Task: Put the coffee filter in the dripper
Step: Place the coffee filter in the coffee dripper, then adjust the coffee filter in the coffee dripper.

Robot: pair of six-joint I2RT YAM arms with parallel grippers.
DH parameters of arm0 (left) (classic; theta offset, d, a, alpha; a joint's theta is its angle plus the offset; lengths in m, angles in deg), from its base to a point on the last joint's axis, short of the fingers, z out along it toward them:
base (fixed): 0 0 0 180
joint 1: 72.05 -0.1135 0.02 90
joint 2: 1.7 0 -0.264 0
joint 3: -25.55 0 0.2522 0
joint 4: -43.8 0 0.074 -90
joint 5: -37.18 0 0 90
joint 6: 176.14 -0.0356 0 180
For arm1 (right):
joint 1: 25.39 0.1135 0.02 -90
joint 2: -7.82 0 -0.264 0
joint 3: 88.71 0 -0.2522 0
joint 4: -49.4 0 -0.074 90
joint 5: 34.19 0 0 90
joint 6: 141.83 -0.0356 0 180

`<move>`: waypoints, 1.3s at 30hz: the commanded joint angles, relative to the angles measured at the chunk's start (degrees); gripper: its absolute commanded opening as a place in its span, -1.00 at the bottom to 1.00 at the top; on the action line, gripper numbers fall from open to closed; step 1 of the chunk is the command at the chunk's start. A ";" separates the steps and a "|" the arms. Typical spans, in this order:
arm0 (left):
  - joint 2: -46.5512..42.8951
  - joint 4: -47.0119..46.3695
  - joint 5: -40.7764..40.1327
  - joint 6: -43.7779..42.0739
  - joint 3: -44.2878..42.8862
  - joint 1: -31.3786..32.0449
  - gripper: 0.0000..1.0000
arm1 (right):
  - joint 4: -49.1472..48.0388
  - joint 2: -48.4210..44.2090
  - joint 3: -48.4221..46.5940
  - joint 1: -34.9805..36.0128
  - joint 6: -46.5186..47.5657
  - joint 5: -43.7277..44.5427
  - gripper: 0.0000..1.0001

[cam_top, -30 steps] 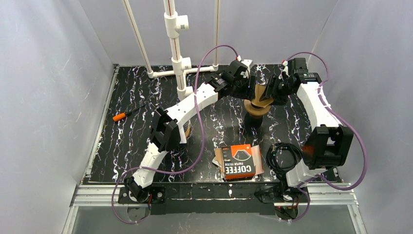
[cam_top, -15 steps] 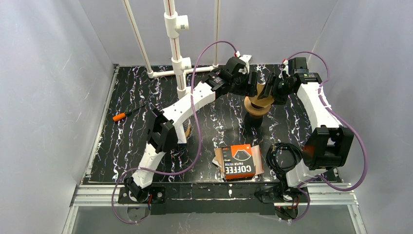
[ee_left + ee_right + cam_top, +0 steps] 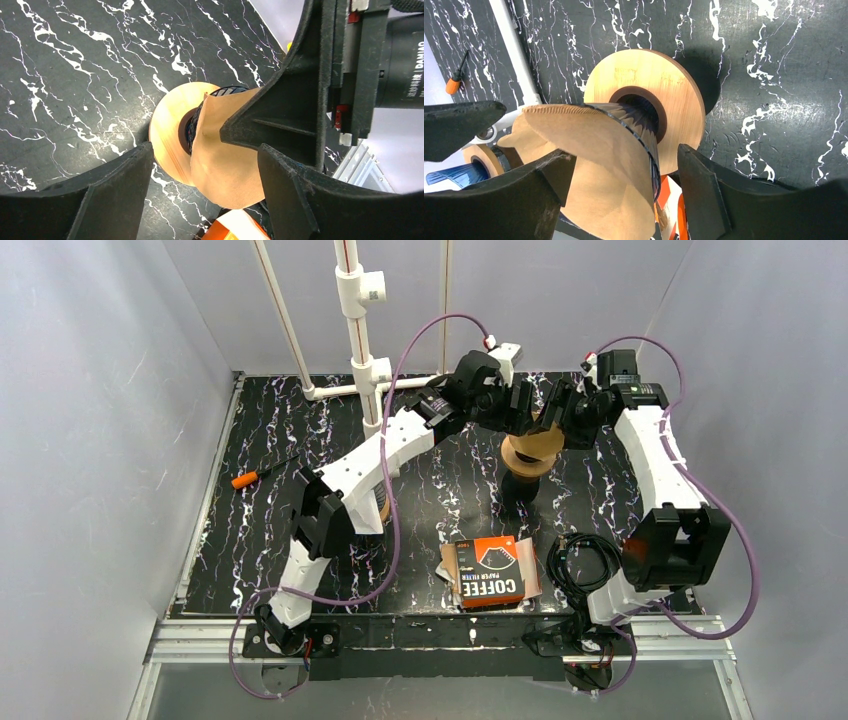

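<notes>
At the 6 o'clock edge of the black marbled surface lies an orange and black box printed COFFEE PAPER FILTER. A coil of black cable sits just beside it at its 3 o'clock. Out at 9 o'clock, well apart from both, is an orange-handled screwdriver. A second dripper stands under the left arm's forearm (mostly hidden from above).

Farther back, around 1 o'clock, stands the dripper, a ribbed cone set through a round wooden collar. The brown coffee filter sits in the cone. Its upper edge stands well above the rim and leans to one side.

Both arms meet over it. The left end effector comes in from the dripper's 10 o'clock with its fingers spread apart, one on either side of the filter in its own camera. The right end effector comes in from 2 o'clock, also spread wide, with filter and cone between its fingers. In the left wrist view one of its fingers overlaps the filter's upper edge, but whether it touches the paper I cannot tell.

At the far edge, near 11 o'clock, rises a white pipe frame.
</notes>
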 commanded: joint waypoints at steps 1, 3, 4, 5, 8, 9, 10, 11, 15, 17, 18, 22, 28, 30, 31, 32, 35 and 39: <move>-6.90 -2.88 1.69 -3.12 1.36 -0.29 0.49 | 1.96 -4.21 -3.31 -0.17 -0.20 0.45 0.67; -7.24 -3.20 2.65 -4.06 1.58 -0.20 0.49 | 2.74 -4.92 -3.65 -0.14 -0.11 0.83 0.70; -7.40 -3.29 3.06 -4.59 1.65 -0.06 0.49 | 2.90 -5.32 -3.90 -0.16 -0.04 0.94 0.70; -7.69 -3.43 3.38 -5.38 1.74 0.11 0.49 | 3.38 -5.63 -4.17 -0.14 -0.01 1.09 0.72; -8.97 -4.32 4.25 -10.07 2.54 1.07 0.50 | 4.98 -6.43 -5.64 -0.17 0.16 2.51 0.75; -9.57 -4.93 4.87 -12.06 3.07 1.60 0.51 | 5.81 -6.57 -6.51 -0.16 0.55 3.58 0.75; -10.23 -5.55 5.16 -13.81 3.66 2.08 0.51 | 6.79 -6.64 -7.31 -0.20 1.12 4.36 0.75; -11.07 -6.38 5.53 -15.46 4.59 2.67 0.53 | 7.54 -6.71 -8.19 -0.14 1.80 5.00 0.75; -15.02 -8.75 6.56 -22.11 7.64 5.40 0.58 | 10.00 -6.99 -11.07 -0.19 3.56 6.13 0.76; -17.25 -9.40 7.06 -27.20 9.58 6.95 0.62 | 10.79 -7.31 -11.89 -0.15 4.05 6.13 0.76; -18.35 -9.64 7.38 -29.00 10.60 7.75 0.63 | 11.02 -7.45 -12.21 -0.18 4.22 6.13 0.76; -24.85 -10.59 8.30 -33.36 17.68 10.05 0.64 | 11.35 -7.87 -13.64 -0.09 4.62 5.70 0.75; -38.91 -10.60 5.02 -34.49 32.15 10.39 0.65 | 12.43 -7.10 -17.39 1.93 4.90 5.75 0.75; -43.00 -8.89 3.31 -34.68 35.37 10.36 0.66 | 12.57 -6.84 -18.86 3.39 4.95 6.51 0.75; -44.75 -7.76 2.37 -34.70 36.67 10.35 0.66 | 12.56 -6.67 -19.51 4.32 4.99 7.04 0.75; -46.54 -6.39 1.33 -34.72 37.76 10.35 0.66 | 12.60 -6.46 -20.02 5.27 5.04 7.43 0.75; -50.67 -1.91 -3.32 -33.64 40.01 10.35 0.67 | 12.26 -5.86 -21.18 8.69 5.25 9.04 0.75; -54.51 3.37 -10.66 -30.48 41.49 10.35 0.67 | 11.13 -4.84 -23.16 14.63 5.48 11.91 0.75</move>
